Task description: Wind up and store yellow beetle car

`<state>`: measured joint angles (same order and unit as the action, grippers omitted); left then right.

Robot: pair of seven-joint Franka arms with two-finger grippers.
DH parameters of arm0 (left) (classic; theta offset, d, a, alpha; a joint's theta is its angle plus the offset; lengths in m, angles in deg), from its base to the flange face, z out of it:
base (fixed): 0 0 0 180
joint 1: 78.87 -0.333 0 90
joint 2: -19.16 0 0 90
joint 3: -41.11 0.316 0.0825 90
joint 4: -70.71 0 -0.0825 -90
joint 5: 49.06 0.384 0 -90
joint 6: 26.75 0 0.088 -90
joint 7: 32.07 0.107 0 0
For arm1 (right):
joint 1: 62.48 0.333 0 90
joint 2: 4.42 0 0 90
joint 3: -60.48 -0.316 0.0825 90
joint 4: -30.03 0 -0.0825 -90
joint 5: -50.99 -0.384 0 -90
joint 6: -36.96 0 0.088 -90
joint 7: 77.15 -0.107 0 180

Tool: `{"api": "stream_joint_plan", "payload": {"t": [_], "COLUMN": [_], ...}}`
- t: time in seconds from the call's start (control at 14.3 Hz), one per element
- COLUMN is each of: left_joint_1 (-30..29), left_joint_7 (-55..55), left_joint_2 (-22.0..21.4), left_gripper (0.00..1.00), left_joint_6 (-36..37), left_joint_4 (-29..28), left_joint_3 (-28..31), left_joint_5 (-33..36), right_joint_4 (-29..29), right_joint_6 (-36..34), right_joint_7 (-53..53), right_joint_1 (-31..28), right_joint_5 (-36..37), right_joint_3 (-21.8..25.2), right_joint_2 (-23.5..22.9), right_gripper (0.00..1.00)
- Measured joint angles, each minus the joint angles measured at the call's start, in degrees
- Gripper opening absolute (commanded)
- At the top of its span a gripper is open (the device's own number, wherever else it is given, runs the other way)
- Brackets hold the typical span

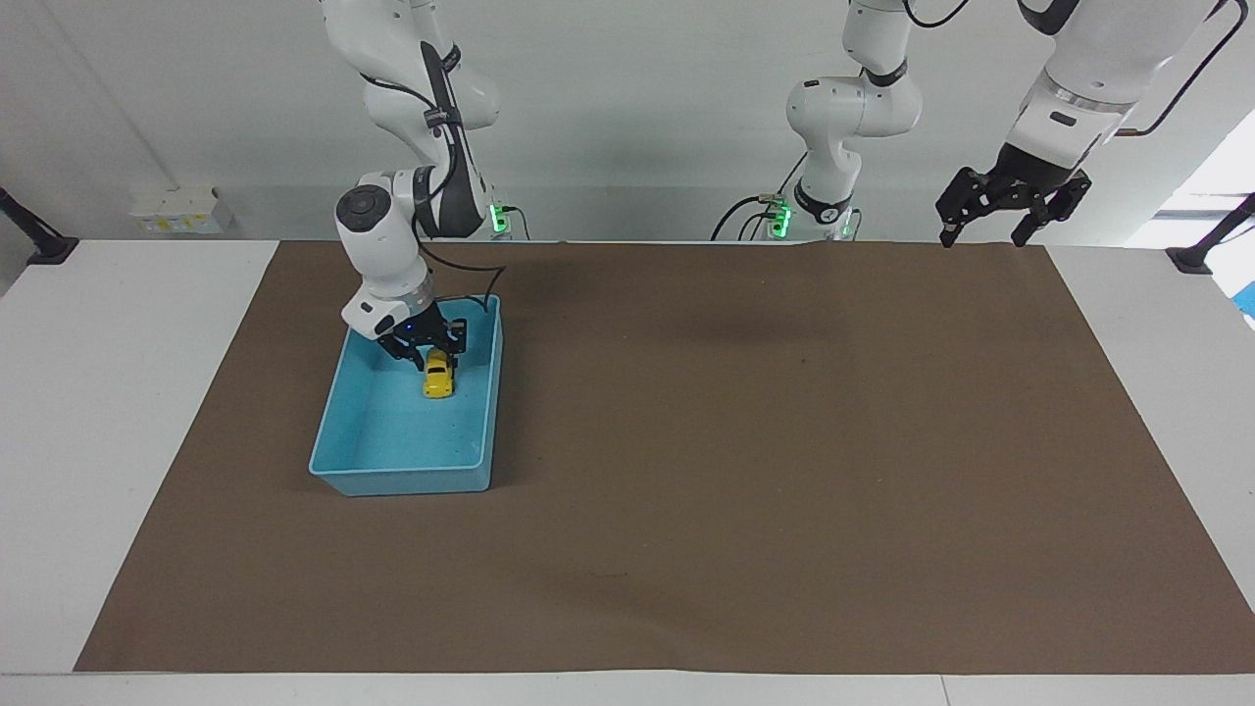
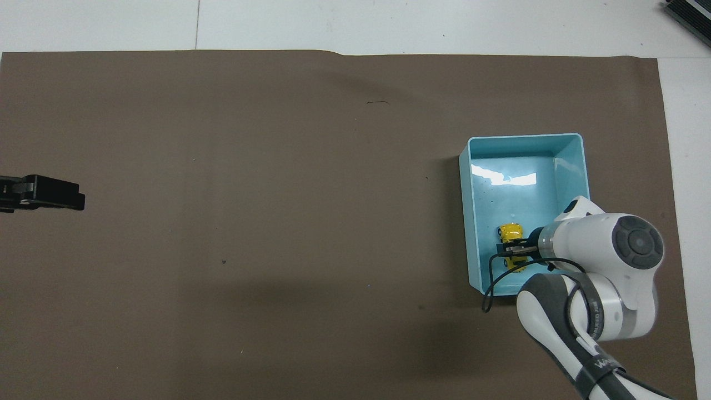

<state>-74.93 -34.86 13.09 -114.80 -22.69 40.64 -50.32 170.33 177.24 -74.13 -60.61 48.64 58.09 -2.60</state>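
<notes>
Overhead view: right gripper [image 2: 512,250] straddles the yellow beetle car [image 2: 511,231] inside the blue bin [image 2: 472,222], jaw state indeterminate. Premature lift could drag it out. Left gripper [image 1: 983,214] waits open.

From my remote station I see a white table [image 1: 118,412] covered over most of its top by a brown paper mat [image 1: 784,471], a short crease at its edge farthest from the robots. A plain pale wall [image 1: 627,118] rises at the robots' end. A white outlet box [image 1: 176,211] sits low on the wall toward the right arm's end. Bright daylight comes from a window [image 1: 1211,181] at the left arm's end.
</notes>
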Motion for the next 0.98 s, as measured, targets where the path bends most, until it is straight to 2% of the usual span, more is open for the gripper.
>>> {"api": "stream_joint_plan", "payload": {"t": [0.14,0.42,0.98], "left_joint_1": [0.0,0.0,0.0], "left_joint_7": [0.0,0.0,0.0], "left_joint_2": [0.0,0.0,0.0], "left_gripper": [1.00,1.00,1.00], "left_joint_6": [0.0,0.0,0.0], "left_joint_4": [0.0,0.0,0.0], "left_joint_3": [0.0,0.0,0.0], "left_joint_5": [0.0,0.0,0.0], "right_joint_4": [-2.0,-9.0,-21.8], "right_joint_6": [-1.7,-9.7,-20.5], "right_joint_7": [0.0,0.0,0.0], "right_joint_1": [0.0,-1.1,-6.2], "right_joint_5": [0.0,0.0,1.3], "right_joint_3": [0.0,0.1,0.7], "right_joint_2": [0.3,0.9,0.9], "right_gripper": [1.00,1.00,1.00]}}
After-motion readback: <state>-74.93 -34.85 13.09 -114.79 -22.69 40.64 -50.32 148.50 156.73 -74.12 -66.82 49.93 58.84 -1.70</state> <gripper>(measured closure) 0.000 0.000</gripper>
